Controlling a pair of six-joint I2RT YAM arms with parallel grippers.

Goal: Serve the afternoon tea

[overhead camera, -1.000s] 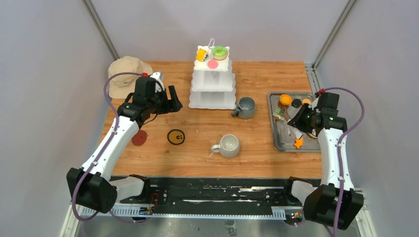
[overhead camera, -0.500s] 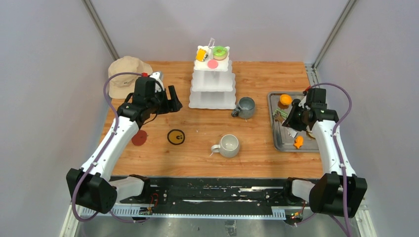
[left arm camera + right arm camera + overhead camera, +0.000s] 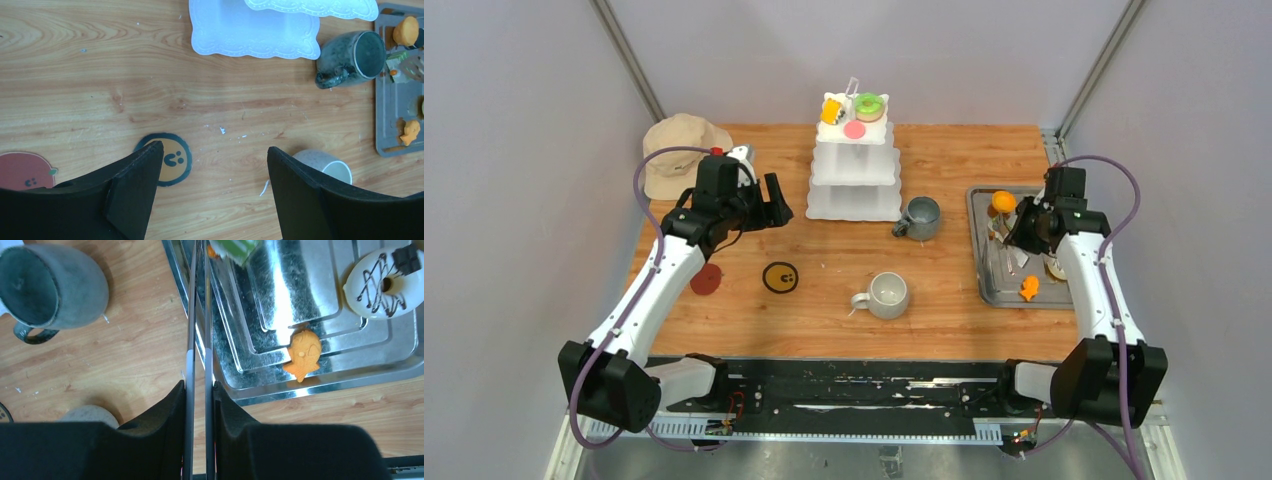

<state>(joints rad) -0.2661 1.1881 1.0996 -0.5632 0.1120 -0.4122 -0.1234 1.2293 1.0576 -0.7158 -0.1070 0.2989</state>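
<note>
The white three-tier stand (image 3: 855, 165) stands at the back centre; its top tier carries a green-pink donut (image 3: 869, 105), a yellow piece (image 3: 831, 111) and a pink piece (image 3: 855, 129). Two grey mugs (image 3: 919, 217) (image 3: 887, 295) sit on the table. My right gripper (image 3: 199, 385) is shut on thin metal tongs (image 3: 198, 340), whose tips pinch a green striped pastry (image 3: 234, 249) above the tray's left edge. On the steel tray (image 3: 320, 385) lie an orange fish pastry (image 3: 302, 355) and a white drizzled donut (image 3: 382, 282). My left gripper (image 3: 215, 155) hovers open left of the stand, holding nothing.
A beige bucket hat (image 3: 679, 150) lies at the back left. A red round sticker (image 3: 706, 279) and a yellow one (image 3: 780, 277) are on the wood. An orange ball-like pastry (image 3: 1002, 201) sits at the tray's far corner. Slanted frame posts rise behind.
My right arm has moved only slightly over the tray, still holding the tongs. The left arm has not moved.
</note>
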